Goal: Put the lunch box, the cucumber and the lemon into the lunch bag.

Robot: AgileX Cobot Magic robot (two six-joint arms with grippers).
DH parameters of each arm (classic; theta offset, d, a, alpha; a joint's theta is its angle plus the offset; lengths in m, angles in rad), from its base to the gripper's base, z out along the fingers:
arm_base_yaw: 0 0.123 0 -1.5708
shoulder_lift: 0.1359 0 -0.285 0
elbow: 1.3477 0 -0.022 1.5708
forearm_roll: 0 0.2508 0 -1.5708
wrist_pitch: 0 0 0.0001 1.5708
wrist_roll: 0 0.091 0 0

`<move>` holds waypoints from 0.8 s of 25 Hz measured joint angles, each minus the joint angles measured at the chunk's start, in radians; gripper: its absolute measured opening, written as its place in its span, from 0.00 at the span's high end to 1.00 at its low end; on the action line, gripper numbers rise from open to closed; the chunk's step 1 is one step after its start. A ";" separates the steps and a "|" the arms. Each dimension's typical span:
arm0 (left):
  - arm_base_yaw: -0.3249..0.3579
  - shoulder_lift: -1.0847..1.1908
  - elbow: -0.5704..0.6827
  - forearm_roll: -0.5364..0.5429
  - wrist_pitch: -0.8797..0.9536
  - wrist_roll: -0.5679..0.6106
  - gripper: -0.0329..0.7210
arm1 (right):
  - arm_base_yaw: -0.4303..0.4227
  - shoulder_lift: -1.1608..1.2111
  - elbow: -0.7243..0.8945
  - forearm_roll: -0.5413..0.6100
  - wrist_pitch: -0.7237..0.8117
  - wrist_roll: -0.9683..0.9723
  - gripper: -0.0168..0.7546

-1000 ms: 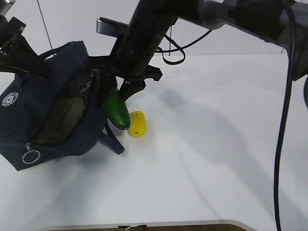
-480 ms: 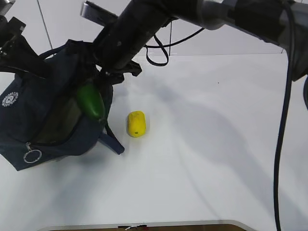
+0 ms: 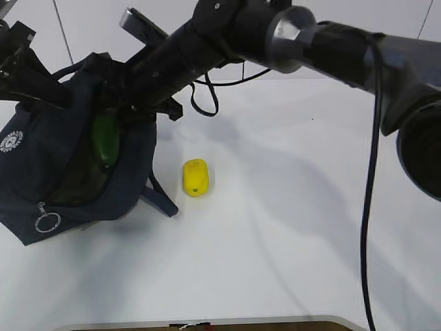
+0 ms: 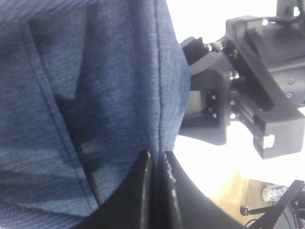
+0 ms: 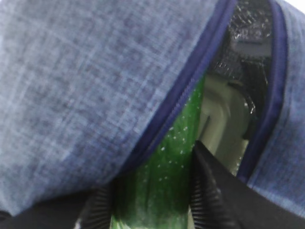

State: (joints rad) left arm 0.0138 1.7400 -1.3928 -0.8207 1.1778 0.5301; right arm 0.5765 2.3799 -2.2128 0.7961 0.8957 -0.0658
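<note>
Exterior: we see the right gripper (image 3: 114, 114) across the middle, holding the cucumber (image 3: 105, 140) in the mouth of the lunch bag (image 3: 41, 155); lemon (image 3: 196, 177) on the table (image 3: 289, 227) just beside the bag.

Left wrist: left gripper (image 4: 156, 164) pinched tight on bag fabric.

Right wrist: fingers (image 5: 212, 183) clamp the cucumber, its tip past the zipper edge; pale lunch box (image 5: 224, 126) inside.

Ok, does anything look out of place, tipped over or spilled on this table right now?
Nothing spilled or damaged. The boxy dark navy fabric lunch bag lies slumped with its mouth open, pinched by the left end effector. The smooth dark green cucumber, gripped by the right end effector, is going in. The small yellow lemon sits alone outside the bag.
</note>
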 joint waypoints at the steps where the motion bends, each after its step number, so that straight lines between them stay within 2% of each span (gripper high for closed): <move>1: 0.000 0.000 0.000 0.000 0.000 0.000 0.97 | 0.000 0.010 0.000 0.017 0.000 0.000 0.55; 8: 0.000 0.000 0.000 0.000 0.000 0.000 0.97 | 0.002 0.022 0.000 0.043 -0.025 -0.014 0.54; 11: 0.000 0.000 0.000 0.000 0.000 0.000 0.97 | 0.003 0.022 0.000 0.043 -0.033 -0.017 0.46; 15: 0.000 0.000 0.000 0.000 0.000 0.000 0.97 | 0.003 0.022 0.000 0.043 -0.037 -0.017 0.27; 17: 0.000 0.000 0.000 0.000 0.000 0.000 0.97 | 0.003 0.022 0.000 0.043 -0.034 -0.018 0.24; 20: 0.000 0.000 0.000 0.000 0.002 0.000 0.97 | 0.003 0.022 0.000 0.043 -0.016 -0.018 0.25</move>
State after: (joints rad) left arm 0.0138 1.7400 -1.3928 -0.8207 1.1800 0.5301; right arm 0.5799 2.4022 -2.2128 0.8387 0.8794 -0.0840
